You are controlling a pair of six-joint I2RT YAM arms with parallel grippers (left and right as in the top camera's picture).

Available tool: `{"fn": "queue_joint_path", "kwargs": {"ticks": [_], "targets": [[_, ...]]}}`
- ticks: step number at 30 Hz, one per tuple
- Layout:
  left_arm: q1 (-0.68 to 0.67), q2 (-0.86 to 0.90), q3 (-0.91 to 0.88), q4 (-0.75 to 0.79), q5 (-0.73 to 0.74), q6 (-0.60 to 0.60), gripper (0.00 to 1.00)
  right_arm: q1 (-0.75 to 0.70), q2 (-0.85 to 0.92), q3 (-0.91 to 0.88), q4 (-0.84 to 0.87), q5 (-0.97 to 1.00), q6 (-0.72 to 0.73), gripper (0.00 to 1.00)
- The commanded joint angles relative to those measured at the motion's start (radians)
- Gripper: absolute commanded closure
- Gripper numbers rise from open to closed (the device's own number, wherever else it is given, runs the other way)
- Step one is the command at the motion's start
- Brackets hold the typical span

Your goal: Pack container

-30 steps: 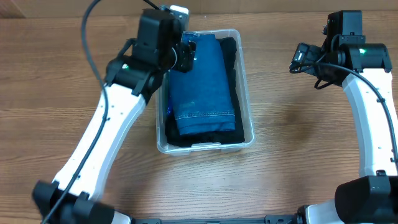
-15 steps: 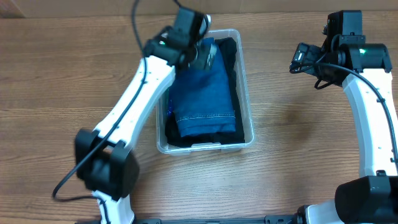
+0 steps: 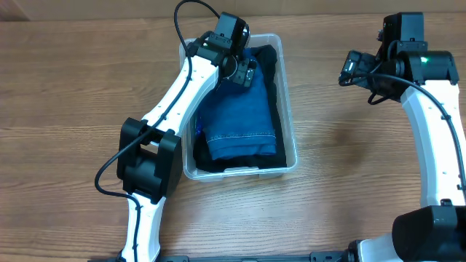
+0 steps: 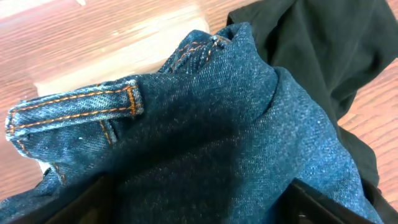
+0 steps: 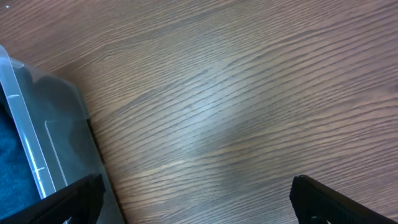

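The clear container (image 3: 290, 131) stands mid-table and holds folded blue jeans (image 3: 240, 116) lying on a black garment (image 3: 271, 65). My left gripper (image 3: 244, 73) is open and low over the far end of the jeans, inside the container. In the left wrist view the denim (image 4: 205, 124) fills the space between the spread fingers (image 4: 199, 205), with the black garment (image 4: 323, 43) at the upper right. My right gripper (image 3: 348, 71) is open and empty above bare table to the right of the container. The container's wall (image 5: 37, 137) shows at the left of the right wrist view.
The table is brown wood (image 3: 349, 175). The left arm (image 3: 175, 102) crosses the container's left rim, with its cable looping above the far edge. The right arm (image 3: 437, 145) stands along the right side.
My left gripper has moved from the container's far left corner to the right, over the far end of the jeans. The right arm has not moved.
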State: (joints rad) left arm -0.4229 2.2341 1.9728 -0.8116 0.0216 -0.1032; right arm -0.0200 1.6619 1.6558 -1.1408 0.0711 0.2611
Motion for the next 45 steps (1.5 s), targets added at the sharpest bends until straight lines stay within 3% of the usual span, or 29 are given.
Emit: {"fn": "queue_joint_path", "kwargs": {"ticks": [1, 4, 7, 9, 16, 24, 27, 30, 34, 38, 45], "targets": [[-0.011, -0.027, 0.046, -0.06, 0.038, 0.002, 0.12, -0.002, -0.012, -0.001, 0.005, -0.006, -0.003, 0.0], [-0.006, -0.247, 0.149, -0.116, -0.097, 0.002, 0.0, -0.002, -0.012, -0.001, 0.007, -0.007, -0.065, 0.0], [0.034, -0.4, 0.15, -0.179, -0.172, -0.008, 0.0, 0.001, -0.012, -0.001, 0.043, -0.007, -0.148, 0.0], [0.108, -0.454, 0.15, -0.277, -0.241, -0.076, 0.0, 0.025, -0.012, 0.0, 0.1, -0.101, -0.235, 0.0], [0.377, -0.403, 0.148, -0.424, -0.197, -0.147, 0.0, 0.127, -0.013, 0.0, 0.358, -0.174, -0.277, 0.0], [0.449, -0.456, 0.132, -0.6, -0.204, -0.129, 0.0, 0.116, -0.088, 0.0, 0.175, -0.21, -0.261, 0.0], [0.449, -0.583, 0.018, -0.576, -0.204, -0.123, 0.0, 0.116, -0.203, -0.027, 0.161, -0.222, -0.262, 0.0], [0.449, -0.819, -0.25, -0.476, -0.193, -0.115, 0.0, 0.116, -0.352, -0.126, 0.179, -0.222, -0.262, 0.0], [0.449, -1.21, -0.646, -0.285, -0.14, -0.08, 0.0, 0.116, -0.629, -0.417, 0.298, -0.222, -0.262, 0.0], [0.449, -1.643, -0.954, -0.201, -0.15, -0.149, 0.0, 0.116, -0.962, -0.716, 0.309, -0.222, -0.262, 0.0], [0.449, -1.719, -0.977, -0.387, -0.151, -0.148, 0.0, 0.116, -1.007, -0.737, 0.064, -0.222, -0.262, 0.0]]}}
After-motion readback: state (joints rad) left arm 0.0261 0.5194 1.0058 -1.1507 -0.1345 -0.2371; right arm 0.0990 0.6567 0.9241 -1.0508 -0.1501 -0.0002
